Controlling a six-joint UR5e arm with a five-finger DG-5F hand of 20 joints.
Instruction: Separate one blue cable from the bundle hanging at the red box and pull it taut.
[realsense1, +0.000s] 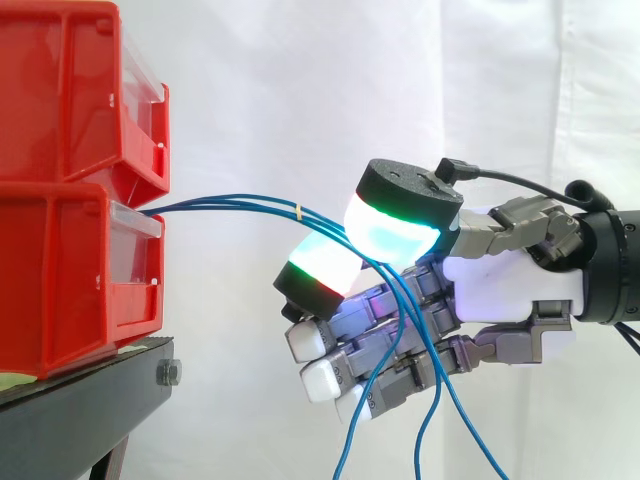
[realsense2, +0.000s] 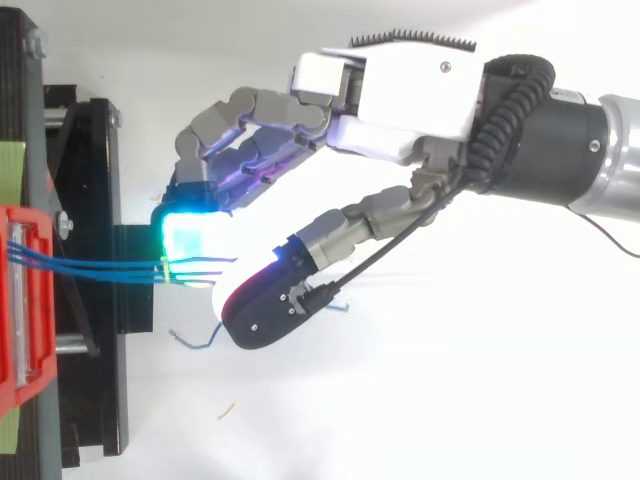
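The blue cables (realsense1: 230, 205), held together by a yellow tie (realsense1: 298, 211), leave the front edge of the lower red bin (realsense1: 70, 280) and run level out past the black stand (realsense1: 90, 400). There the hand (realsense1: 500, 285) pinches them between its curled fingertips (realsense1: 320, 265) and thumb. Beyond the pinch, the loose ends droop down in front of the fingers.

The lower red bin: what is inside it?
Blue cables leave the lower red bin over its clear front lip and run to the robot hand. Their inner ends are hidden by the bin walls.
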